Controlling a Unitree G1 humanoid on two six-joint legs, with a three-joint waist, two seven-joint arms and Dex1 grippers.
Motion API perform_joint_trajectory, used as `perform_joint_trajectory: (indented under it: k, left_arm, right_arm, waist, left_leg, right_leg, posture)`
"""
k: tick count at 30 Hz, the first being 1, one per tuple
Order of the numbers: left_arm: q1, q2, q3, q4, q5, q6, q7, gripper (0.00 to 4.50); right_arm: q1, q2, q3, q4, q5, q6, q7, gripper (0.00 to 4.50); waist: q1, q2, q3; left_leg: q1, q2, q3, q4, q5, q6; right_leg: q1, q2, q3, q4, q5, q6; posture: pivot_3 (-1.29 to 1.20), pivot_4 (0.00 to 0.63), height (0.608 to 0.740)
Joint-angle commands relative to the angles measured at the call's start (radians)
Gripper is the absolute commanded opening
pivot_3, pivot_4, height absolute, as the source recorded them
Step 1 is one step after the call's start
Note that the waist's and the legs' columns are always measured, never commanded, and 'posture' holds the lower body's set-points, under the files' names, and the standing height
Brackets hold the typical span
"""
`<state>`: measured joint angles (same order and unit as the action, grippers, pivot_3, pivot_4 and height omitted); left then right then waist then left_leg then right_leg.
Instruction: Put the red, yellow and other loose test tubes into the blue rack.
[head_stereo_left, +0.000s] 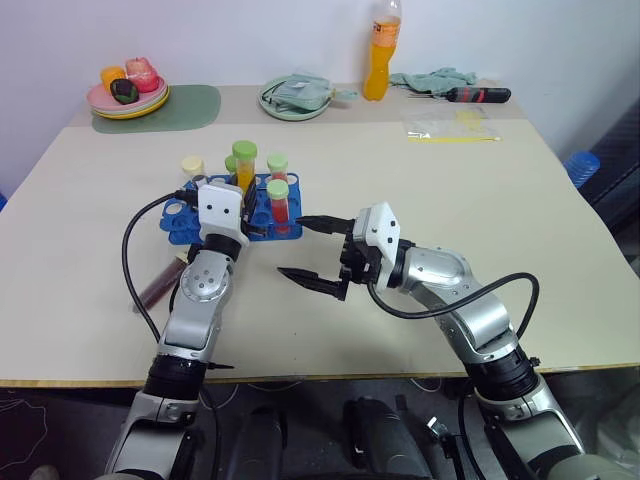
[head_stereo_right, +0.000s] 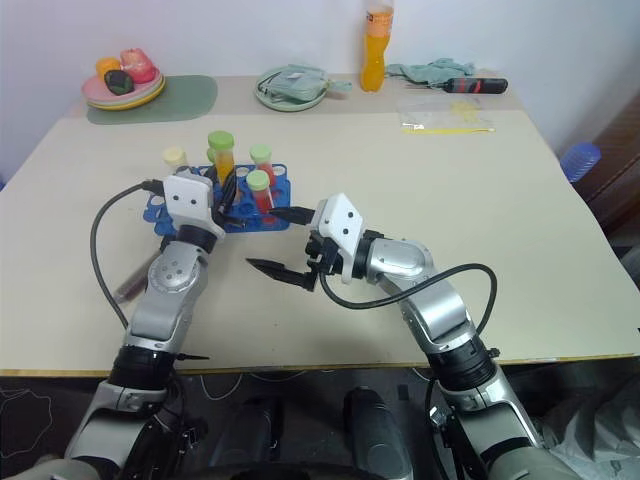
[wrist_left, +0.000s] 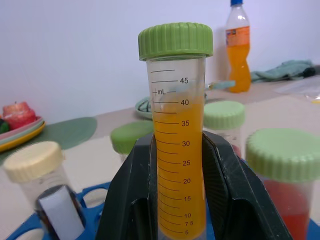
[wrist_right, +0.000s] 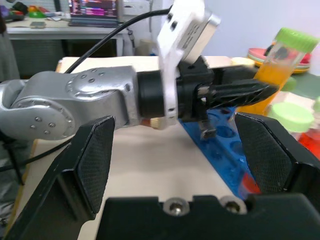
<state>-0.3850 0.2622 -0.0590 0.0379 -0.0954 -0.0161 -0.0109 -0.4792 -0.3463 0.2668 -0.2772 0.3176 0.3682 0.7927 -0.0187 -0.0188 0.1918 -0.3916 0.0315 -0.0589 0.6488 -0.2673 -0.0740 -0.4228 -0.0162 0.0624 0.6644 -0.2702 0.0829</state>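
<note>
Left hand (head_stereo_left: 243, 196) pinches yellow tube (wrist_left: 179, 150) upright, long axis vertical, directly over blue rack (head_stereo_left: 188, 222); right hand (head_stereo_left: 312, 252) spread, empty, just right.

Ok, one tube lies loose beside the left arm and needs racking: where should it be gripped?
Grip the dark red tube around mid-body, coming from above with jaws across its length. It lies flat and slanted on the table, so only its round sides are free. The left gripper holds the orange tube; the right gripper is open.
</note>
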Motion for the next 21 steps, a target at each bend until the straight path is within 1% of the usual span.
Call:
perform_joint_trajectory:
  k: [1, 11, 18, 21]
  left_arm:
    - [0.004, -0.005, 0.024, -0.022, 0.022, -0.02, -0.019, 0.68]
    - [0.043, -0.017, 0.045, -0.078, 0.068, 0.05, -0.02, 0.68]
    - [0.043, -0.022, 0.057, -0.062, 0.116, 0.055, -0.01, 0.68]
    - [0.038, -0.046, 0.075, -0.045, 0.082, 0.045, -0.023, 0.68]
  right_arm:
    - [0.002, -0.004, -0.017, -0.054, 0.004, 0.003, -0.01, 4.22]
    - [0.006, -0.004, -0.003, -0.037, -0.006, -0.014, -0.007, 4.22]
    - [0.004, 0.001, 0.006, -0.03, -0.013, -0.02, 0.0, 4.22]
    - [0.004, 0.002, 0.007, -0.03, -0.014, -0.021, 0.001, 4.22]
  waist:
    - [0.001, 0.0, 0.0]
    - [0.0, 0.0, 0.0]
    - [0.0, 0.0, 0.0]
    - [0.0, 0.0, 0.0]
  left_leg:
    - [0.0, 0.0, 0.0, 0.0, 0.0, 0.0]
    - [0.0, 0.0, 0.0, 0.0, 0.0, 0.0]
    - [0.0, 0.0, 0.0, 0.0, 0.0, 0.0]
    - [0.0, 0.0, 0.0, 0.0, 0.0, 0.0]
  right_leg:
    - [0.0, 0.0, 0.0, 0.0, 0.0, 0.0]
    - [0.0, 0.0, 0.0, 0.0, 0.0, 0.0]
    - [0.0, 0.0, 0.0, 0.0, 0.0, 0.0]
    - [0.0, 0.0, 0.0, 0.0, 0.0, 0.0]
  posture:
    - [0.0, 0.15, 0.74]
    - [0.0, 0.15, 0.74]
    - [0.0, 0.15, 0.74]
    - [0.0, 0.15, 0.74]
